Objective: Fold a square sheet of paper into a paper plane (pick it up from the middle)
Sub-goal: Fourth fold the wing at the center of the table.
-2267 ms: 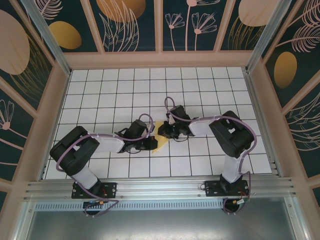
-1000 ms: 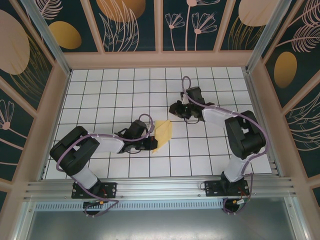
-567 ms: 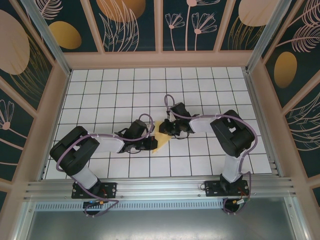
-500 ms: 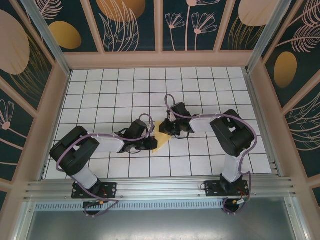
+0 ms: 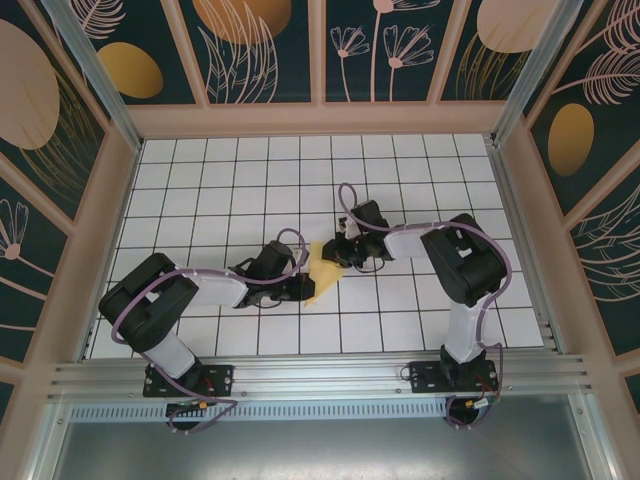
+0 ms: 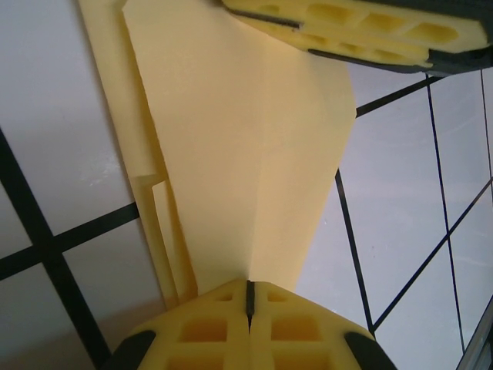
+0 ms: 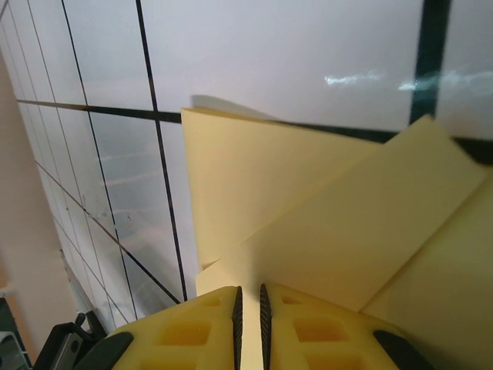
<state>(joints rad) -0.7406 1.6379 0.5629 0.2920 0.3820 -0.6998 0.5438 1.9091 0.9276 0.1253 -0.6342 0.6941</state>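
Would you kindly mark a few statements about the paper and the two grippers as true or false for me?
1. The left gripper is shut on the yellow paper. True.
2. The paper is a flat, unfolded square. False: it shows creases and overlapping folded layers.
3. The right gripper pinches the paper between nearly closed fingers. True.
4. The paper lies against the far wall. False: it sits near the middle of the table, between the two grippers.
5. The table has white tiles with dark grid lines. True.
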